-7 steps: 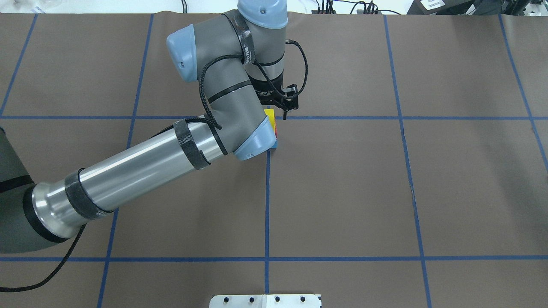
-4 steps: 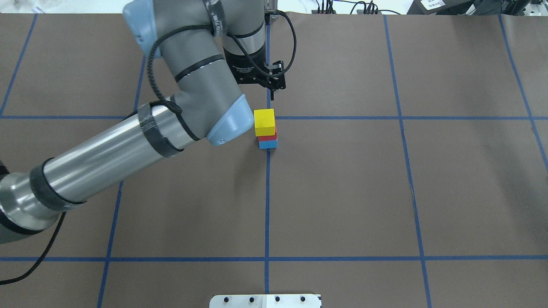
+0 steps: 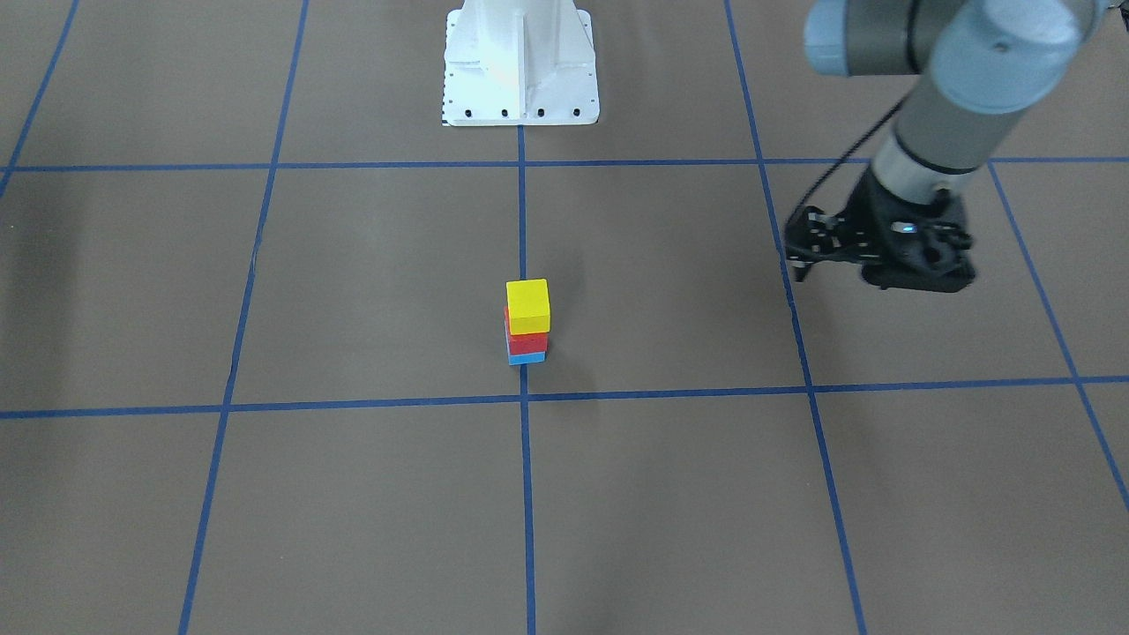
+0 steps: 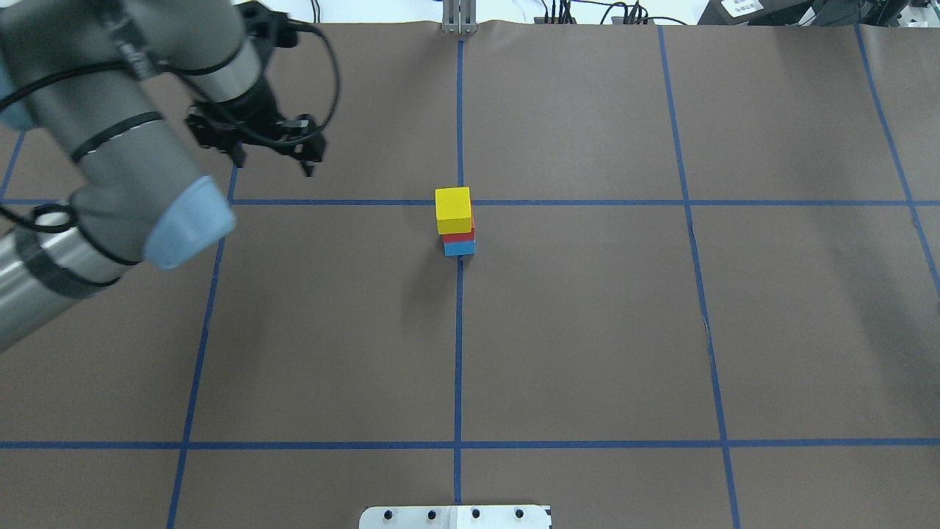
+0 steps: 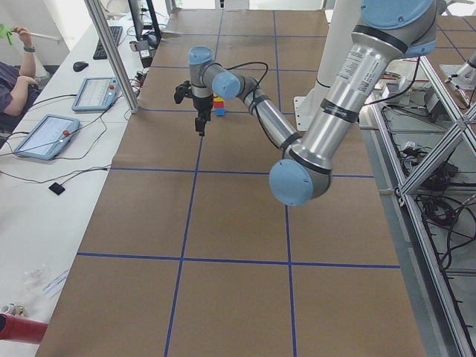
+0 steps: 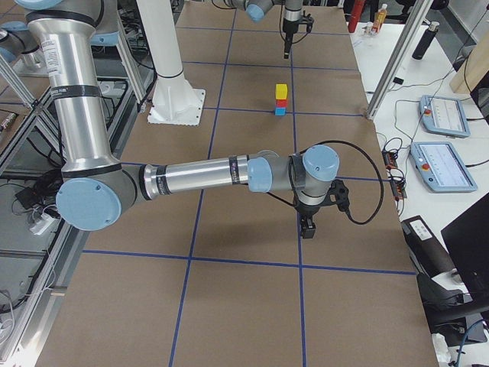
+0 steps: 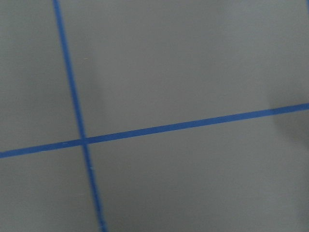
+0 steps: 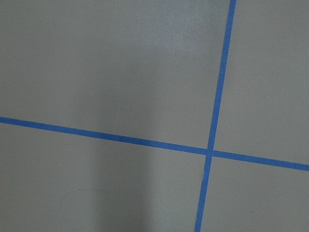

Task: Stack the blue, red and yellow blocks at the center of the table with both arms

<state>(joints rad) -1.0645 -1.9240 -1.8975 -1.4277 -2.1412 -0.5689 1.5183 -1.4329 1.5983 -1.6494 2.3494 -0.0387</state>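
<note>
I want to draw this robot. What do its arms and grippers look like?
Both the left arm and right arm have grey joints, pale blue round caps and shiny silver tubes. Black cables and straps run along them. The left gripper and right gripper are black.

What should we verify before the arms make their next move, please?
1. Order, yellow block on red block on blue block: ok.
2. Stack upright, on the centre line of the table: ok.
3. Left gripper open, empty, well apart from the stack: ok.
4. Right gripper apart from the stack: ok.
5. Right gripper open or shut: cannot tell.
</note>
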